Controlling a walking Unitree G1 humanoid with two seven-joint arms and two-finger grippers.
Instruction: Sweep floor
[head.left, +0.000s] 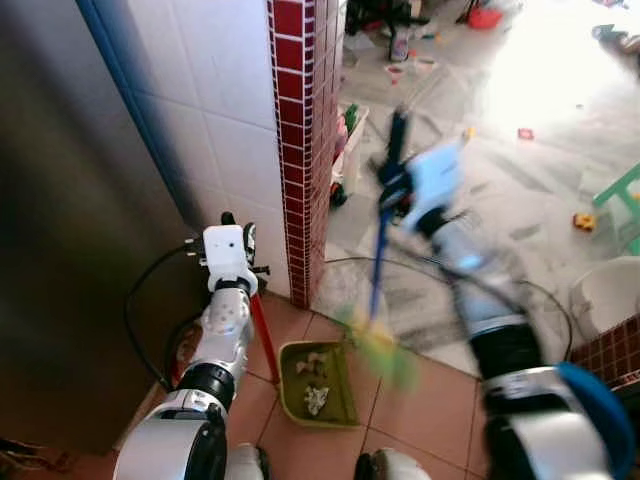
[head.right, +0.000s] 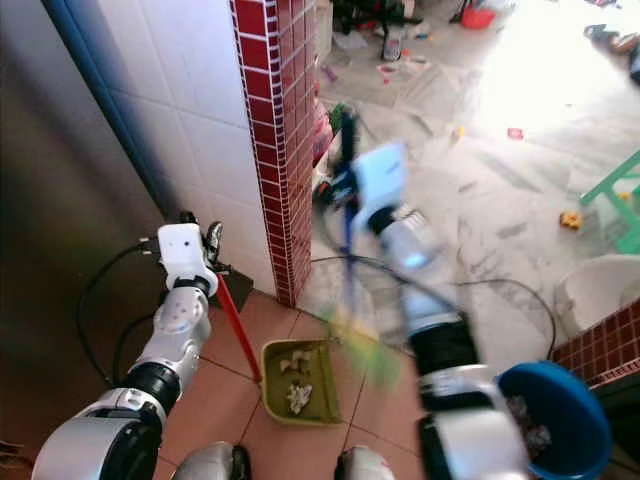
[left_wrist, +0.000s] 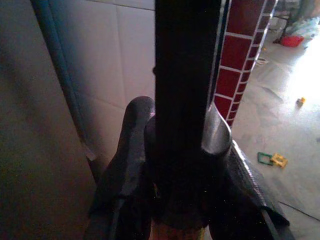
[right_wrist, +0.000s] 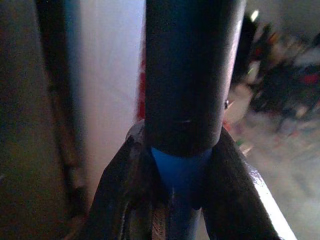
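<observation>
The right gripper (head.left: 398, 188) is clenched round the black grip at the top of a blue-handled broom (head.left: 378, 268), whose long axis slants down and toward the robot to blurred yellow-green bristles (head.left: 378, 345) at the seam where grey marble floor meets the terracotta floor tiles (head.left: 425, 400). Just beside those bristles, on the robot's left, lies the olive-green plastic dustpan (head.left: 322, 385), its open mouth toward the marble floor, with pale scraps of litter (head.left: 314, 399) already in its tray. The left gripper (head.left: 232, 225) is closed round the top of the dustpan's long red handle (head.left: 264, 340), holding it near the red-brick pillar (head.left: 305, 140). The next stroke, by my reading, turns on this: the pan sits leftward of the broom head and a little nearer the robot (the right arm is blurred, so exact placement is uncertain), so the bristles should be drawn that way across the seam into the mouth.
</observation>
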